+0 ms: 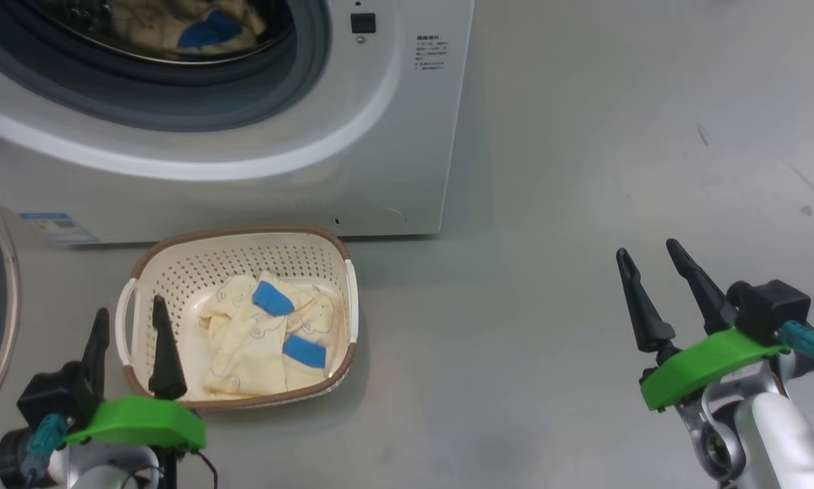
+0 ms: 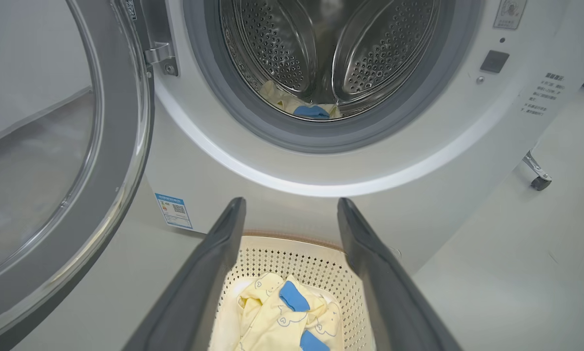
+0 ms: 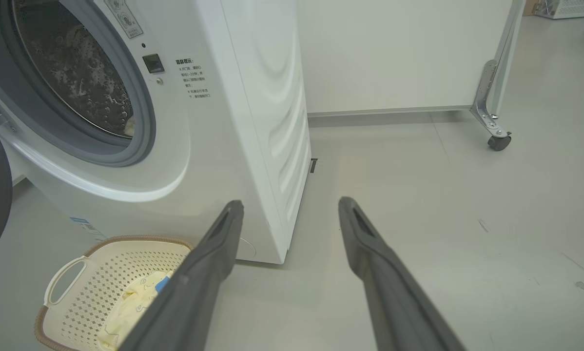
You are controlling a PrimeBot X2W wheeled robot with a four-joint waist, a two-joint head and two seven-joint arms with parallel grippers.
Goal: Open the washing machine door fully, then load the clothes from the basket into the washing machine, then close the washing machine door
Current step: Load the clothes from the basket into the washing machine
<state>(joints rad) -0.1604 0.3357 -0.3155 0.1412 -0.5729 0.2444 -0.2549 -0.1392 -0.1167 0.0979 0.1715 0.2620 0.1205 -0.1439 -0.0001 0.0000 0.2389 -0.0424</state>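
Step in hand: loading, judged from the open door (image 2: 48, 165) and one yellow-and-blue piece (image 2: 301, 105) lying low in the drum (image 2: 331, 48).
Door position: swung wide at the left of the washing machine (image 1: 244, 190), clear of the path to the opening.
Clothes (image 1: 257, 339): pale yellow heap with blue patches, bunched toward the near right part of the basket (image 1: 230, 261).
Basket position: on the floor (image 1: 516, 339), just in front of the machine, below the opening.
Left claw (image 1: 130, 304): spread wide, holding nothing, hovering at the basket's near left corner, near the heap but apart from it.
Right claw (image 1: 647, 246): spread wide too, empty, well apart to the right over the floor.
Approach: across to the middle of the heap, then straight down between the basket walls.
Grip: deep into a thick fold rather than a loose cuff; probably limp cloth, so expect trailing ends.
Lift: high enough to clear the basket rim and the grey seal (image 2: 253, 122).
Release: well inside the drum, past the seal, to keep the doorway free for closing.
Risk: snagging the perforated wall or dragging the basket along.
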